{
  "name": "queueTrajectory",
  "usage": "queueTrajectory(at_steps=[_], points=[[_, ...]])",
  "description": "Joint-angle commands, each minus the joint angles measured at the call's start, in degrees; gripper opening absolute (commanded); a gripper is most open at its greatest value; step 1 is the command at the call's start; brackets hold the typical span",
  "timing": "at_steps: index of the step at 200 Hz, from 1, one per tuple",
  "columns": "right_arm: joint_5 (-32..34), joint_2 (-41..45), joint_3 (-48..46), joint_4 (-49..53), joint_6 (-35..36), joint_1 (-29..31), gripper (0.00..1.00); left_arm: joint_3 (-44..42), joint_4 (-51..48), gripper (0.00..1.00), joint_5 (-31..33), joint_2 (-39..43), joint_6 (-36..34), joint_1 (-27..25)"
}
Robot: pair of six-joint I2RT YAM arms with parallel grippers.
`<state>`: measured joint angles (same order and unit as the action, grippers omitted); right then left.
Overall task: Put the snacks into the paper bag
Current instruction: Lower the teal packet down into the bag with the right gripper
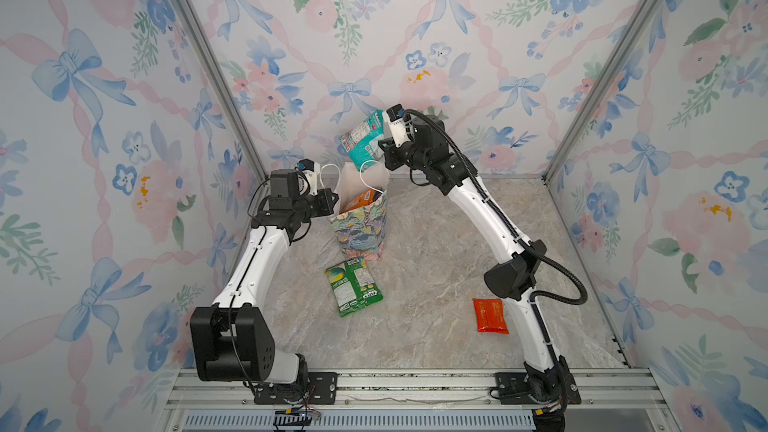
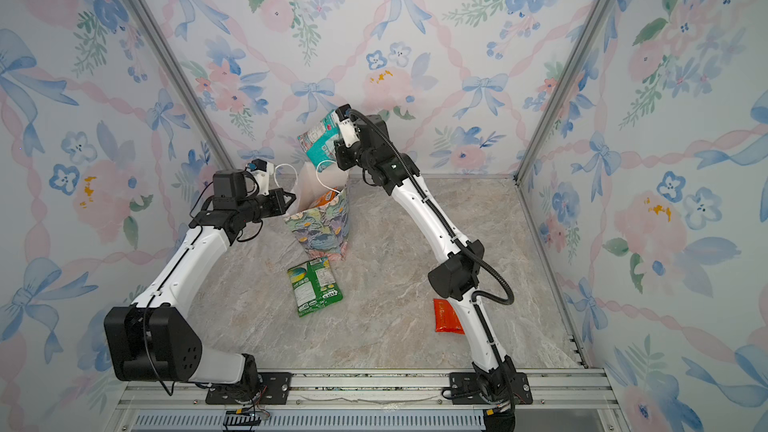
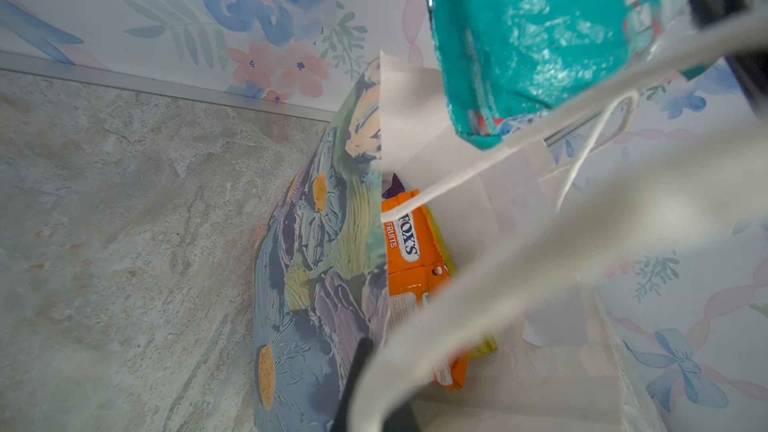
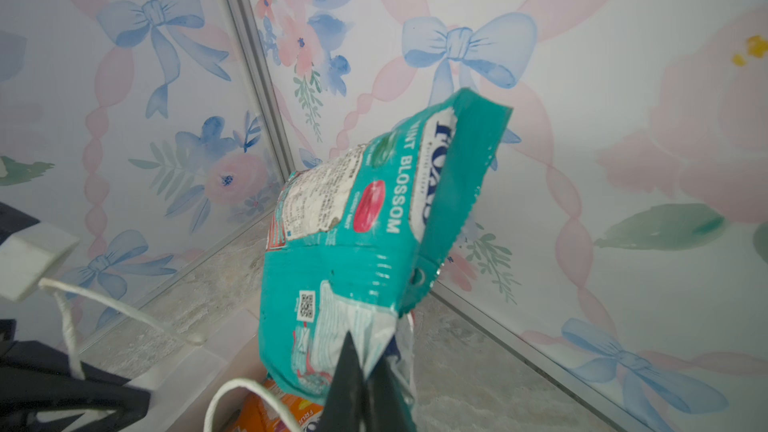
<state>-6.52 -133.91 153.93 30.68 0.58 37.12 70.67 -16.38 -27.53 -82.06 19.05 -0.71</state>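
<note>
While the left jaws, pressed together, seem to pinch the paper bag (image 1: 360, 228) at its rim, the right jaws pinch a teal pouch (image 1: 360, 137) just above its mouth. Next, it likely needs lowering inside, then release. A green pouch (image 1: 353, 290) and a red pouch (image 1: 490, 316) wait on the tabletop (image 1: 436, 243).

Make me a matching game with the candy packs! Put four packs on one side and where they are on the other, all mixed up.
Packs:
1. teal pouch
2. orange pouch
3. green pouch
4. red pouch

Places:
A. flat on the table, just in front of the paper bag
B. pinched by the right pincer, up above the bag
C. on the table beside the right arm
D. inside the bag

Pairs: 1-B, 2-D, 3-A, 4-C
</note>
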Motion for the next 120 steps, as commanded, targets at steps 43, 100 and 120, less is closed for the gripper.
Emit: queueTrajectory(at_steps=[43,100,120], points=[[-4.38,6.39,-4.01,7.22,8.32,0.76,0.00,0.52,0.62,0.00,-1.63,-0.16,-1.03,0.27],[-5.72,8.56,-6.28,10.39,11.61,0.93,0.00,0.53,0.60,0.00,-1.66,-0.12,-1.05,0.27],[-5.78,9.05,-6.33,12.04,12.97,0.93,0.00,0.59,0.68,0.00,-1.65,-0.10,-1.03,0.30]])
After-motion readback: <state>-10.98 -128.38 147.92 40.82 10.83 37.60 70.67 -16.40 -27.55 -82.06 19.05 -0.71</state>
